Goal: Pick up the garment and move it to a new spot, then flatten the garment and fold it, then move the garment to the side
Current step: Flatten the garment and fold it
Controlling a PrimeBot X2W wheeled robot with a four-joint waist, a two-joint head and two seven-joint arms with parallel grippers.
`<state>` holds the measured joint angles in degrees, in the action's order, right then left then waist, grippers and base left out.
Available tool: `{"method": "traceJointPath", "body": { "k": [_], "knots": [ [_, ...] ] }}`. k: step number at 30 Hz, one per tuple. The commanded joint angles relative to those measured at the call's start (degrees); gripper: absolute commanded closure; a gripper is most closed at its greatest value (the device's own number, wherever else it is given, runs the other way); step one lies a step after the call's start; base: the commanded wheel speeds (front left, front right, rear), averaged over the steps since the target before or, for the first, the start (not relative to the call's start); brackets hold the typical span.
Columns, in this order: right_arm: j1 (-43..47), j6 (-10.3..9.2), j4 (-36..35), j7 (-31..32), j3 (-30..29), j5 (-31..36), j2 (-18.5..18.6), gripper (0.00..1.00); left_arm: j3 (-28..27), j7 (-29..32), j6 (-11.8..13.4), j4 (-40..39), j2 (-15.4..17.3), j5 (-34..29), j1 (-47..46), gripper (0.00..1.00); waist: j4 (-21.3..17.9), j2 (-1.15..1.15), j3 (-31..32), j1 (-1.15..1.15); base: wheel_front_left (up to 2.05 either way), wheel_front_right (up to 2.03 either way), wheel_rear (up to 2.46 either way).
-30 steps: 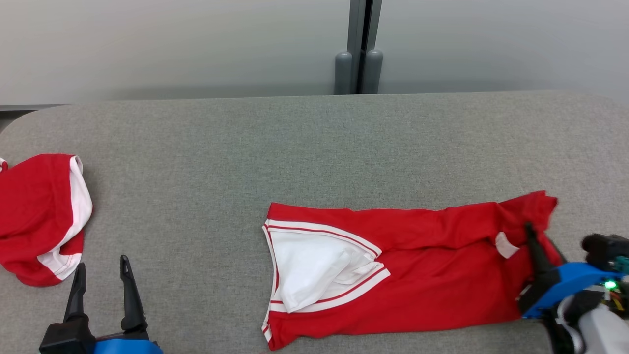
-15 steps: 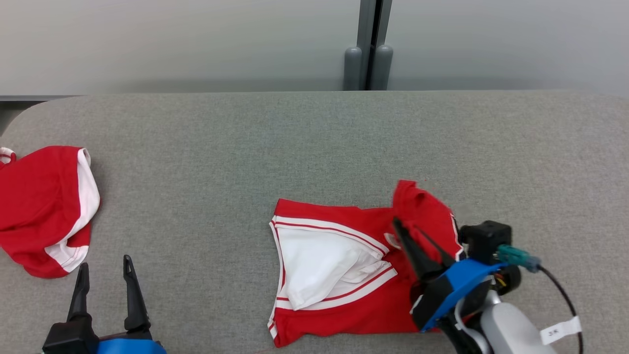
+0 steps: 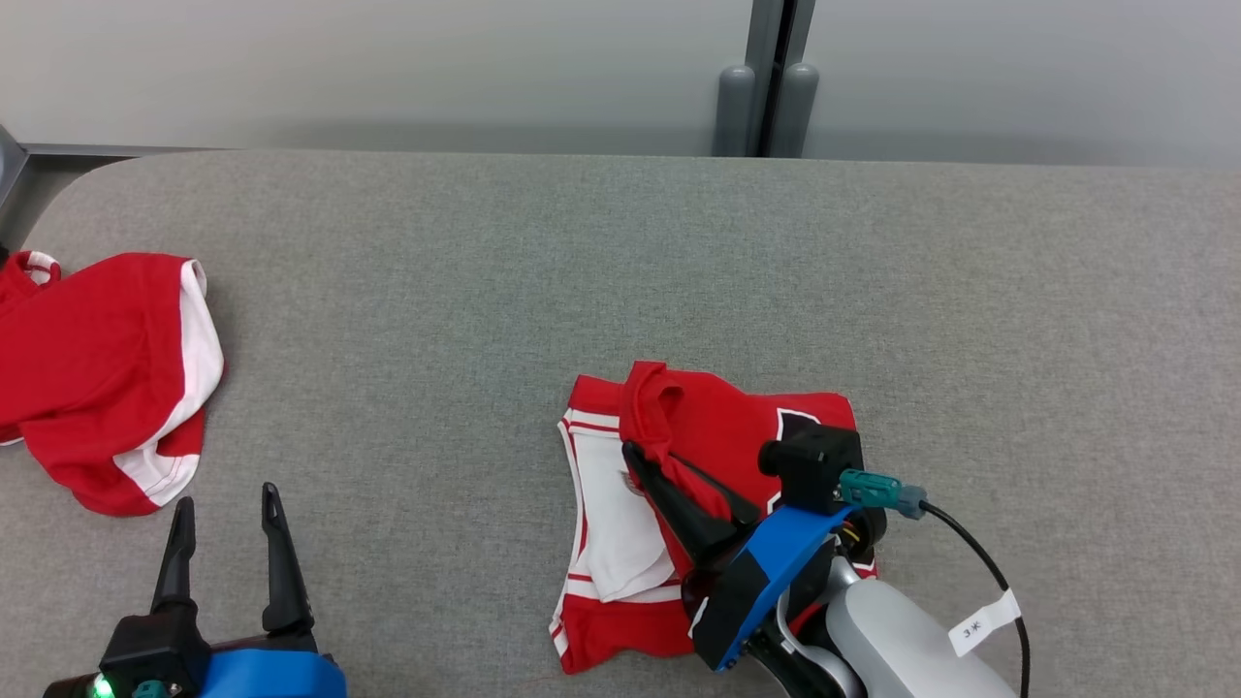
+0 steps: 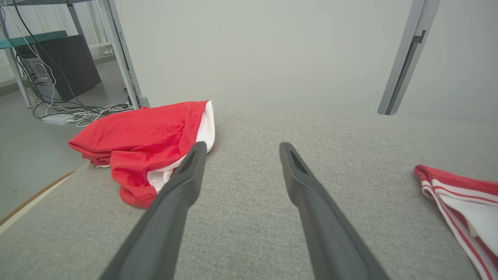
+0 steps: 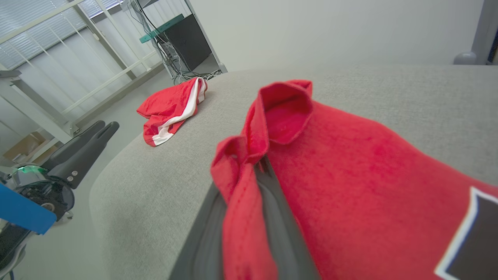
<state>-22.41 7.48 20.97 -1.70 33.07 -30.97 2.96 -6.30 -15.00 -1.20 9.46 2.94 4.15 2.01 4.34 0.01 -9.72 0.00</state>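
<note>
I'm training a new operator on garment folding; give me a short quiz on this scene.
1. True or false: the left pincer is open and empty.
2. What is the right pincer shut on? A, the middle garment; B, a cup; C, nothing.
3. How many red garments lie on the table?
Key: 1 true; 2 A; 3 two, the middle garment and the left garment.
</note>
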Motion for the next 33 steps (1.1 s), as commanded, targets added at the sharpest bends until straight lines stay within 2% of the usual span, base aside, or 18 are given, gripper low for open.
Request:
{"method": "traceJointPath", "body": {
  "k": [1, 6, 7, 8, 9, 16, 22, 28, 33],
  "knots": [
    [-1.12, 0.03, 0.56, -0.90, 0.98, -1.12, -0.03, 1.00, 0.37, -0.27, 0.16, 0.14, -0.09, 0.33, -1.26, 0.00, 0.30, -0.01, -0.22, 0.00, 0.00, 0.00, 0.00],
    [-4.25, 0.03, 5.20, -3.63, 4.39, -4.02, -0.02, 1.00, 0.65, -0.26, 0.22, 0.51, -0.08, 0.41, -1.45, 0.00, 0.73, -0.01, -0.56, 0.00, 0.00, 0.00, 0.00],
    [-4.71, 0.03, 6.48, -4.05, 5.02, -4.45, -0.02, 0.85, 0.70, -0.26, 0.22, 0.60, -0.09, 0.53, -1.47, 0.00, 0.81, -0.01, -0.59, 0.00, 0.00, 0.00, 0.00],
    [-5.18, 0.03, 7.90, -4.05, 5.65, -4.83, -0.02, 0.36, 0.76, -0.26, 0.22, 0.64, -0.09, 0.63, -1.54, 0.00, 0.88, -0.01, -0.61, 0.00, 0.00, 0.00, 0.00],
    [-5.75, 0.03, 8.94, -4.32, 6.37, -5.49, -0.04, 0.00, 0.76, -0.26, 0.20, 0.74, -0.08, 0.64, -1.63, 0.00, 0.92, -0.01, -0.62, 0.00, 0.00, 0.00, 0.00],
    [-8.45, 0.03, 14.38, -10.42, 5.66, -6.29, -0.01, 0.00, 0.20, -0.26, 0.05, 1.00, -0.09, 0.71, -1.28, 0.00, 0.34, -0.01, 0.10, 0.00, 0.00, 0.00, 0.00],
    [-8.01, 0.03, 17.08, -13.35, -3.13, -0.35, 0.45, 0.00, -0.49, -0.26, -0.17, 1.16, -0.09, 0.36, -0.14, 0.00, -0.84, -0.01, 1.43, 0.00, 0.00, 0.00, 0.00],
    [-0.30, 0.03, 8.53, -13.52, -16.96, 6.85, 3.01, 0.00, -1.04, -0.27, -0.50, 1.22, -0.08, -0.25, -0.12, 0.00, -1.89, -0.01, 2.74, 0.00, 0.00, 0.00, 0.00],
    [8.64, 0.03, 0.79, -13.53, -26.27, 11.58, 2.89, 0.00, -1.35, -0.26, -0.85, 1.38, -0.09, -0.85, 0.41, 0.00, -2.66, -0.01, 3.76, 0.00, 0.00, 0.00, 0.00]
  ]
}}
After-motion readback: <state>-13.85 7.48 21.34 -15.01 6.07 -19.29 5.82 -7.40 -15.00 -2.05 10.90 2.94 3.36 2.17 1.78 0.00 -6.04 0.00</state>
